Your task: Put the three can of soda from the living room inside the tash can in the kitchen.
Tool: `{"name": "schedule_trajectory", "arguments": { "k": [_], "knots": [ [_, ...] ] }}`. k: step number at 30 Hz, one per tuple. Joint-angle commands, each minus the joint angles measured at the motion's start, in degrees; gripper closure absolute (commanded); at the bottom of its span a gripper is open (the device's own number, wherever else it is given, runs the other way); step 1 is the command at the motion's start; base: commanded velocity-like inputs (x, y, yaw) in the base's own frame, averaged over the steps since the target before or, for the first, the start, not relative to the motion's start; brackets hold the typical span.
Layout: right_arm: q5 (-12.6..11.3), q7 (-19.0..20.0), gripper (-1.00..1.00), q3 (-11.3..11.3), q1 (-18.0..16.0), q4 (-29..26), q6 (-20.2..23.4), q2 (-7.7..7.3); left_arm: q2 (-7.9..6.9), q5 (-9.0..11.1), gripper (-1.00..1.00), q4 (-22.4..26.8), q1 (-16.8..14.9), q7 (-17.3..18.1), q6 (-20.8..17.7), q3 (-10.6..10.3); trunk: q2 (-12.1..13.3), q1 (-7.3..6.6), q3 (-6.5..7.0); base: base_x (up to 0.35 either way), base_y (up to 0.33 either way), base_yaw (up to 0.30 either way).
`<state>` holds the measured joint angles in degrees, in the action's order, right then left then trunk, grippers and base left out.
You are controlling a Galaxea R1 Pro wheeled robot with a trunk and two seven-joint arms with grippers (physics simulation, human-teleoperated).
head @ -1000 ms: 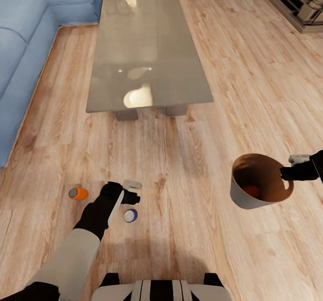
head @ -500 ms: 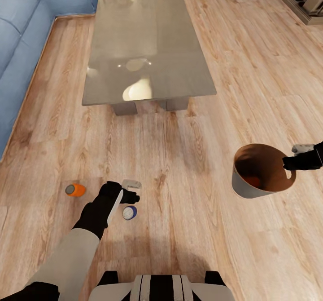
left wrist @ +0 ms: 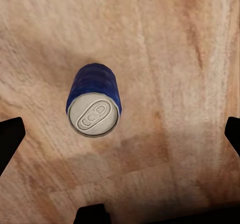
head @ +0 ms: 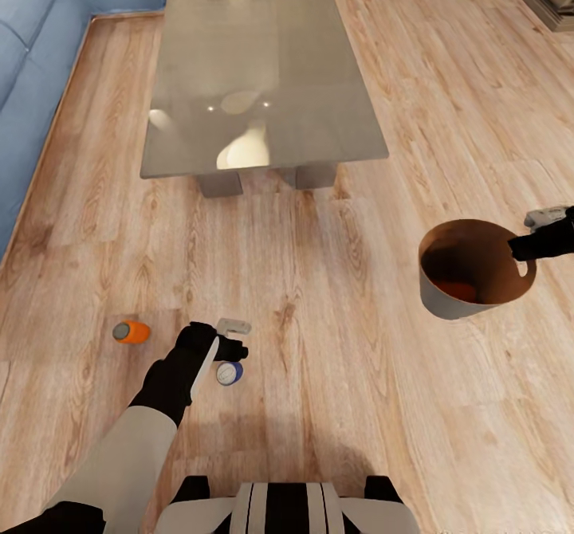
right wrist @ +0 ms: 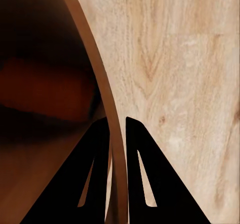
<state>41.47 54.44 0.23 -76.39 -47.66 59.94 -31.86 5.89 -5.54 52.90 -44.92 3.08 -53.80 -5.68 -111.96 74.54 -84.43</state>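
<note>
While your left end effector [head: 232,338] hangs low over the light wood floor [head: 335,406], its fingers are spread wide: in the left wrist view the dark fingertips [left wrist: 10,136] sit at opposite edges with nothing between them but floor and the dark blue can [left wrist: 94,100]. That can [head: 229,372] stands upright on the floor, grey top up, just beside and below the end effector, not touched by either finger.

You have one orange can [head: 131,331] lying on its side on the floor, well apart from the blue one, out past your left forearm toward the light blue sofa [head: 32,56].

Your right end effector [head: 529,245] is pinching the rim of the trash can [head: 470,299], which hangs above the floor, tipped so its brown inside faces the head camera. In the right wrist view the two fingers [right wrist: 97,179] press together on the thin wall [right wrist: 107,114], one inside and one outside. An orange can [head: 458,288] rests at the bottom of the bucket, partly in shadow.

Ahead of you stands the low glass-topped coffee table [head: 255,72], its surface showing pale reflections.
</note>
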Motion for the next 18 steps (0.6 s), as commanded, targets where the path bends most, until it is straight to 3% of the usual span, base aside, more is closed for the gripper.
{"name": "schedule_trajectory", "arguments": {
  "k": [1,2,4,6,7,13,18],
  "knots": [
    [1.23,1.3,1.0,0.11,-0.64,0.01,0.06,0.02,0.0,0.0,-1.0,0.01,0.0,0.0,0.0,-0.01,0.0,0.0,-0.09,0.0,0.0,0.0],
    [2.36,2.33,1.0,0.2,-1.18,0.01,0.06,0.04,0.0,0.0,-1.0,0.01,0.0,0.0,0.0,-0.03,0.0,0.0,-0.18,0.0,0.0,0.0],
    [7.34,6.99,1.0,0.44,-2.94,0.0,0.06,0.15,0.0,0.0,-1.0,0.01,0.01,0.0,0.05,-0.11,0.0,0.0,-0.35,0.0,0.0,0.0],
    [9.09,8.47,1.0,0.47,-3.45,-0.03,0.06,0.17,0.0,0.0,-1.0,0.01,0.0,0.0,0.07,-0.15,0.0,0.0,-0.52,0.0,0.0,0.0],
    [11.33,10.31,1.0,0.5,-4.25,-0.05,0.06,0.19,0.0,0.0,-1.0,0.01,0.0,0.0,0.08,-0.21,0.0,0.0,-0.61,0.0,0.0,0.0],
    [16.5,14.53,1.0,0.56,-7.19,-0.07,0.06,0.21,0.0,0.0,-1.0,-0.06,-0.05,0.07,0.1,-0.32,0.0,0.0,-1.11,0.0,0.0,0.0],
    [18.87,15.58,1.0,0.56,-8.54,-0.07,0.06,0.87,0.0,0.0,-1.0,-0.25,-0.06,0.08,0.1,-0.39,0.0,0.0,-1.54,0.0,0.0,0.0]
  ]
}}
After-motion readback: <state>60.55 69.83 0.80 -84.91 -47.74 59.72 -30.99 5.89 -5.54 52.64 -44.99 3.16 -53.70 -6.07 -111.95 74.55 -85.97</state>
